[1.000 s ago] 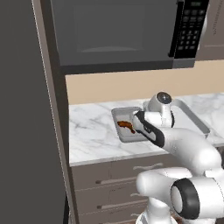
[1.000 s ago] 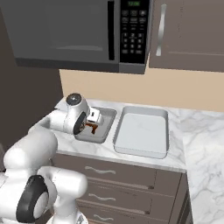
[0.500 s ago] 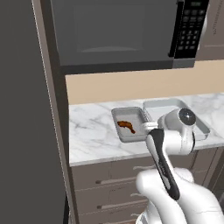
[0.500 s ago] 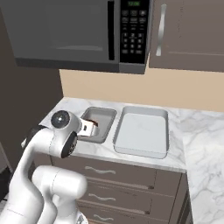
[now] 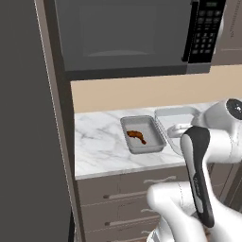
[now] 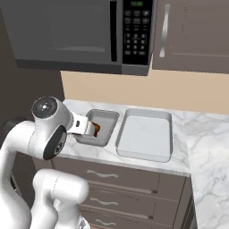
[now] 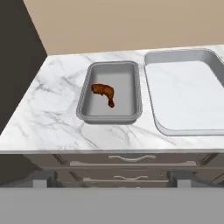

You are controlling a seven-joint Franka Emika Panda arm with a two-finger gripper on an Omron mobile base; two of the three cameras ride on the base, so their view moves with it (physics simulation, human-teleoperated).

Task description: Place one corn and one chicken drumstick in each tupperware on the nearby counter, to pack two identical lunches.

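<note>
Brown chicken drumstick in the smaller grey tupperware, larger pale tupperware just beside, on marble counter.

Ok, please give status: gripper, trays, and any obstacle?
Gripper open, holding nothing. One drumstick in smaller grey tupperware; larger tupperware bare. No corn packed yet. Nothing in the way on counter.

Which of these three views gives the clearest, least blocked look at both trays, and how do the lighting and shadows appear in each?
Hand view: clearest, both the smaller tray and larger tray unobstructed, flat even light, soft shadow. Left base view: the arm covers part of the larger tray. Right base view: the arm overlaps the smaller tray's near end; no glare on the counter.
</note>
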